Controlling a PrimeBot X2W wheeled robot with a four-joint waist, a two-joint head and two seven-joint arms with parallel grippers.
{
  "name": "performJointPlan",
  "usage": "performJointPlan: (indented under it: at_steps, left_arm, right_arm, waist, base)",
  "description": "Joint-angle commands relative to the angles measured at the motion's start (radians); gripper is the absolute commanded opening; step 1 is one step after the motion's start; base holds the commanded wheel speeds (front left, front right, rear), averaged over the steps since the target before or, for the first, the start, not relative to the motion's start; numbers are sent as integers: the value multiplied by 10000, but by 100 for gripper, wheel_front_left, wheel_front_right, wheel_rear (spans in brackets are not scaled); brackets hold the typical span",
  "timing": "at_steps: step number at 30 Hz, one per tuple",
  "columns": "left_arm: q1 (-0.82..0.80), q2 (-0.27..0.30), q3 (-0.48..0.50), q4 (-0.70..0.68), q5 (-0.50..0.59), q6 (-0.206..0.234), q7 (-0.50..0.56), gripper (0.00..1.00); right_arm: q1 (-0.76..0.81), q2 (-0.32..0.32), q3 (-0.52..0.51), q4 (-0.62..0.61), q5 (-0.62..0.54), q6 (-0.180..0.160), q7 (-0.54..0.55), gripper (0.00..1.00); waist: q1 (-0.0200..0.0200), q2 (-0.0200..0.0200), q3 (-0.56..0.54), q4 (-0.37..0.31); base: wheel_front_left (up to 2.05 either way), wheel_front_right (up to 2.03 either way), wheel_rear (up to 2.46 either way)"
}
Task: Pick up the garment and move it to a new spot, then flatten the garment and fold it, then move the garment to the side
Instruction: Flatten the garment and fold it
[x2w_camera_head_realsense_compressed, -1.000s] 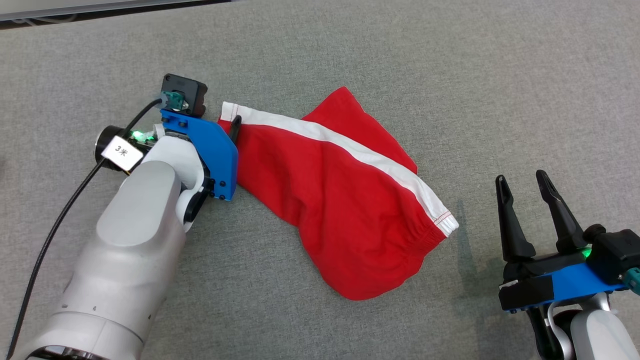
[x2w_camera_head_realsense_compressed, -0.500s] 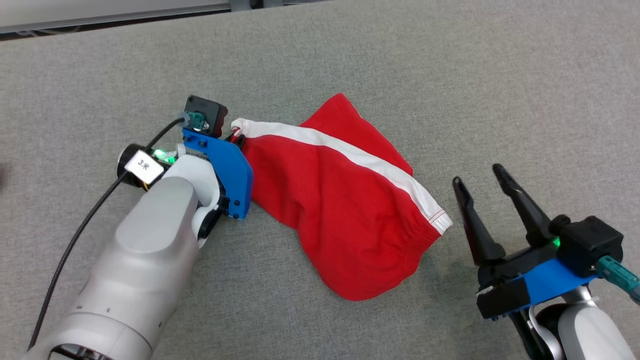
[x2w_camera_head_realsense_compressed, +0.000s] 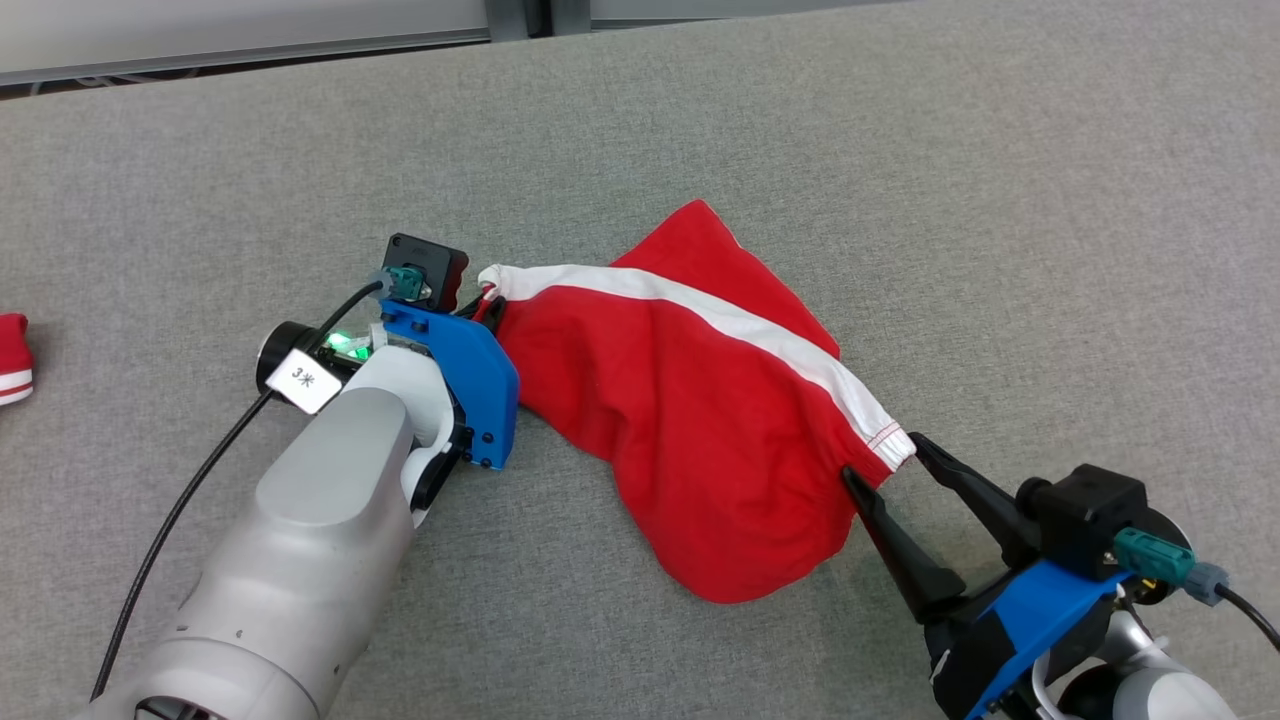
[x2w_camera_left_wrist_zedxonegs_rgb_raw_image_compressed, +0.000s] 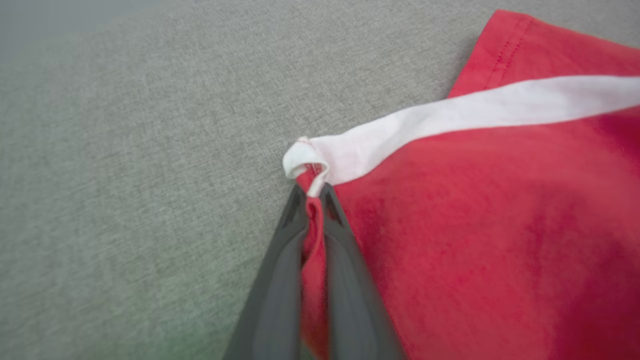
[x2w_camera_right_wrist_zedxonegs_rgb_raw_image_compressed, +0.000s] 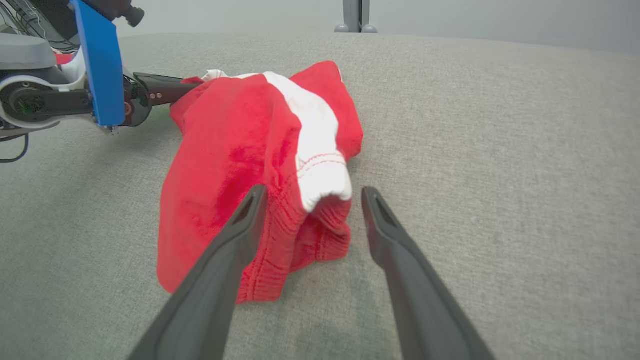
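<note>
The garment (x2w_camera_head_realsense_compressed: 690, 420) is a pair of red shorts with a white side stripe, lying on the grey cloth surface. My left gripper (x2w_camera_head_realsense_compressed: 488, 300) is shut on its upper left corner; in the left wrist view the fingers (x2w_camera_left_wrist_zedxonegs_rgb_raw_image_compressed: 280, 260) pinch red cloth just below the curled white stripe end (x2w_camera_left_wrist_zedxonegs_rgb_raw_image_compressed: 305, 157). My right gripper (x2w_camera_head_realsense_compressed: 882, 455) stands open at the garment's lower right corner (x2w_camera_right_wrist_zedxonegs_rgb_raw_image_compressed: 325, 185), one finger over the red waistband, the other beside the white stripe end. In the right wrist view the garment (x2w_camera_right_wrist_zedxonegs_rgb_raw_image_compressed: 235, 150) lies bunched between and beyond the fingertips (x2w_camera_right_wrist_zedxonegs_rgb_raw_image_compressed: 312, 192).
Grey fabric (x2w_camera_head_realsense_compressed: 1000, 200) covers the whole work surface. A second red and white piece of cloth (x2w_camera_head_realsense_compressed: 12, 358) shows at the far left edge. The surface's far edge and a pale wall (x2w_camera_head_realsense_compressed: 250, 30) run along the top.
My left gripper has shut on the garment's corner and bunched it slightly. My right gripper has moved left and back until its open fingers straddle the waistband corner. The camera has shifted.
</note>
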Motion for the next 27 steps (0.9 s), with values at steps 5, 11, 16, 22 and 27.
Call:
performJointPlan:
  at_steps: [5, 11, 16, 22, 27]
  left_arm:
    - [-41, 46, -150, 139, -157, -14, -669, 0]
    - [-212, 122, 207, -68, -283, 117, -2381, 0]
    - [-21, 395, 940, -1177, -433, 535, -3124, 0]
    - [696, 1039, 2199, -4321, 157, 1316, -3154, 0]
    - [1346, 1628, 3152, -7691, 1055, 2089, -3158, 0]
  right_arm:
    - [-35, 87, -308, -60, -73, 1, -273, 0]
    - [-322, 150, -984, -51, -458, 1, -1023, 0]
    - [-814, 199, -1606, 161, -426, -1, -1645, 0]
    - [-1672, 54, -1970, 303, -470, -2, -2039, 0]
    - [-2658, -87, -2215, -40, -544, -7, -2017, 0]
  waist:
    - [1, 1, -17, 79]
    - [1, 1, -363, 155]
    - [1, 1, -925, 248]
    - [1, 1, -1592, 398]
    - [1, 1, -2158, 578]
  base:
    - [0, 0, 0]
    - [0, 0, 0]
    - [0, 0, 0]
    - [0, 0, 0]
    - [0, 0, 0]
